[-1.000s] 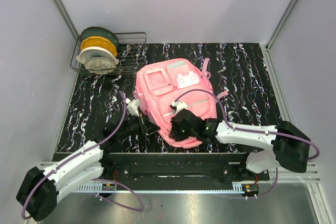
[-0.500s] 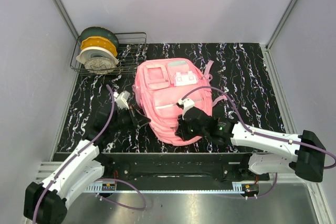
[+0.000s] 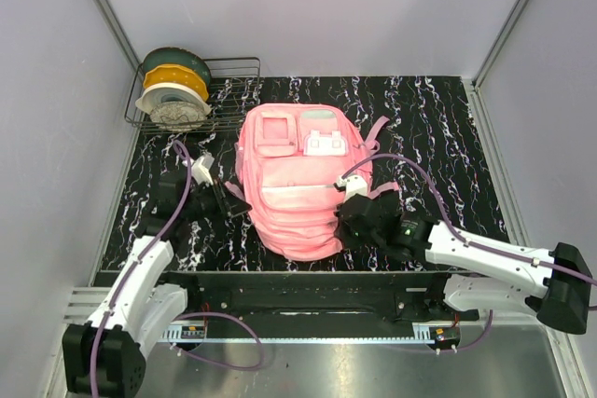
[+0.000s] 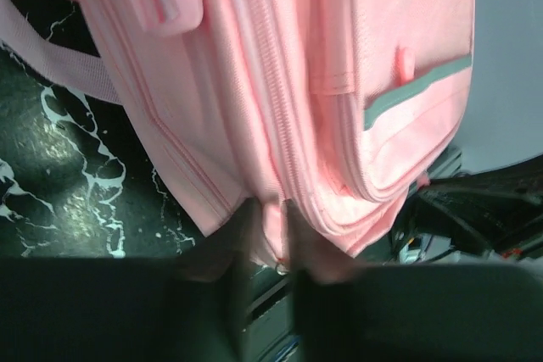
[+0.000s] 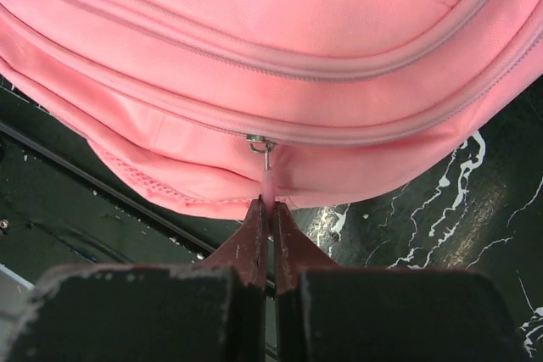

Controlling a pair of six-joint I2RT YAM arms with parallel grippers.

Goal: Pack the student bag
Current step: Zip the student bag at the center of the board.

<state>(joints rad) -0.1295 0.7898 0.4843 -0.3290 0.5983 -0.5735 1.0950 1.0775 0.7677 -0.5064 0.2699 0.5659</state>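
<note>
Student bag (image 3: 297,216) pink, stripes perhaps grey; table (image 3: 438,137) black, white veins.

Pale grey walls (image 3: 326,6) enclosed a black, white-veined table (image 3: 438,128); a wire rack (image 3: 238,90) of plates (image 3: 173,90) stood at its far-left corner.

Matt pink cloth student bag (image 3: 297,202); glossy marbled table (image 3: 438,128).

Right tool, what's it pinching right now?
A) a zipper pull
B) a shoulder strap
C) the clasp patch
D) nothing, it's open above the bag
A: the right wrist view shows the right tool shut on the pink zipper pull that hangs from a slider on the student bag.
</note>
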